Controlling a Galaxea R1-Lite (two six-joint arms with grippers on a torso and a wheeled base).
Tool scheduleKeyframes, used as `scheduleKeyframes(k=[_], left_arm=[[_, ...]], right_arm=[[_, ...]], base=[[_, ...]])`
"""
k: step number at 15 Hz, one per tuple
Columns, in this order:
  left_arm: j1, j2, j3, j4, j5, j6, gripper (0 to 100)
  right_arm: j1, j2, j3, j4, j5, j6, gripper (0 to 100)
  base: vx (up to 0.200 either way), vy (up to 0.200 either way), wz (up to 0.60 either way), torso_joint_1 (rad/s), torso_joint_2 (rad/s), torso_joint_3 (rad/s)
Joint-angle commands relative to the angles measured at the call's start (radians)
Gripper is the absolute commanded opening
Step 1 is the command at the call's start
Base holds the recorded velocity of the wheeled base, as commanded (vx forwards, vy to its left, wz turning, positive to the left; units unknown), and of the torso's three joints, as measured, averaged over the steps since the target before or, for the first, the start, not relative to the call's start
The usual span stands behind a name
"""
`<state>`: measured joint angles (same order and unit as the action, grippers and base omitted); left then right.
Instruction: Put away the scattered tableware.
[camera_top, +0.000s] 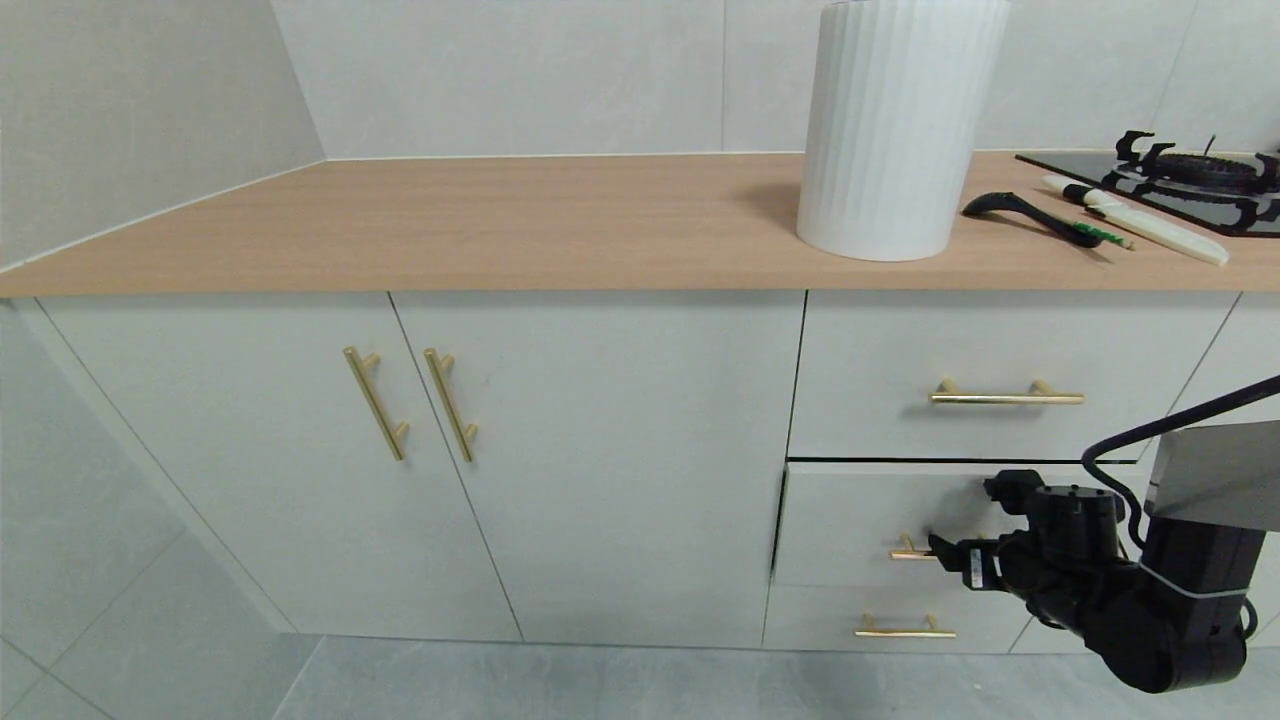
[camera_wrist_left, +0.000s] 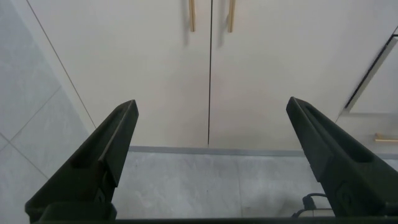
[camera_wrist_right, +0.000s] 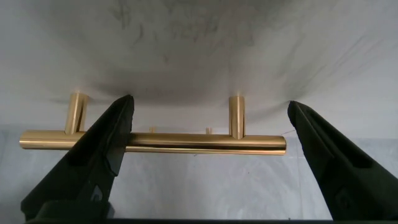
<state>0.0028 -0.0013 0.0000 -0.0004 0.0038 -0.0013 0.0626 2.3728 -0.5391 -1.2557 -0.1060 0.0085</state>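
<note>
Right gripper, lower right of the head view, sits at the middle drawer front w/ its black fingers spread wide. The brass bar handle lies across the gap between them, nothing clamped. In the head view most of that handle is hidden behind the gripper; just one end pokes out. A dark gap runs along the drawer's top and left edge, so it looks a bit ajar.

Left gripper is also wide open and empty, facing a pair of pale cabinet doors and grey floor tiles.

Tableware is on the wooden countertop, upper right: a black curved-handle utensil, a white-bladed knife and thin green sticks, prob. chopsticks but hard to tell. All lie just right of a tall white ribbed canister, top cut off. The black gas hob is cut off at the frame's right edge.
</note>
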Motion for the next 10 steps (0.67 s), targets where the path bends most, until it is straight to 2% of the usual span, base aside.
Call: scheduleKeyframes(k=[1, 3, 4, 6, 9, 10], left_arm=[[0.0, 0.001, 0.0, 0.0, 0.001, 0.0, 100], [0.0, 0.001, 0.0, 0.0, 0.001, 0.0, 100], [0.0, 0.001, 0.0, 0.0, 0.001, 0.0, 100], [0.0, 0.001, 0.0, 0.0, 0.001, 0.0, 100], [0.0, 0.001, 0.0, -0.001, 0.001, 0.0, 100], [0.0, 0.001, 0.0, 0.0, 0.001, 0.0, 100]], right_arm=[[0.003, -0.044, 0.031, 0.036, 0.0, -0.018, 100], [0.016, -0.17, 0.09, 0.16, 0.011, -0.036, 100], [0.033, -0.299, 0.123, 0.283, 0.015, -0.068, 100], [0.06, -0.474, 0.143, 0.401, 0.019, -0.093, 100], [0.126, -0.75, 0.108, 0.639, 0.017, -0.091, 100], [0.135, -0.788, 0.102, 0.664, 0.017, -0.09, 100]], base=[[0.0, 0.0, 0.0, 0.0, 0.0, 0.0], [0.0, 0.0, 0.0, 0.0, 0.0, 0.0], [0.0, 0.0, 0.0, 0.0, 0.0, 0.0], [0.0, 0.0, 0.0, 0.0, 0.0, 0.0], [0.0, 0.0, 0.0, 0.0, 0.0, 0.0], [0.0, 0.0, 0.0, 0.0, 0.0, 0.0]])
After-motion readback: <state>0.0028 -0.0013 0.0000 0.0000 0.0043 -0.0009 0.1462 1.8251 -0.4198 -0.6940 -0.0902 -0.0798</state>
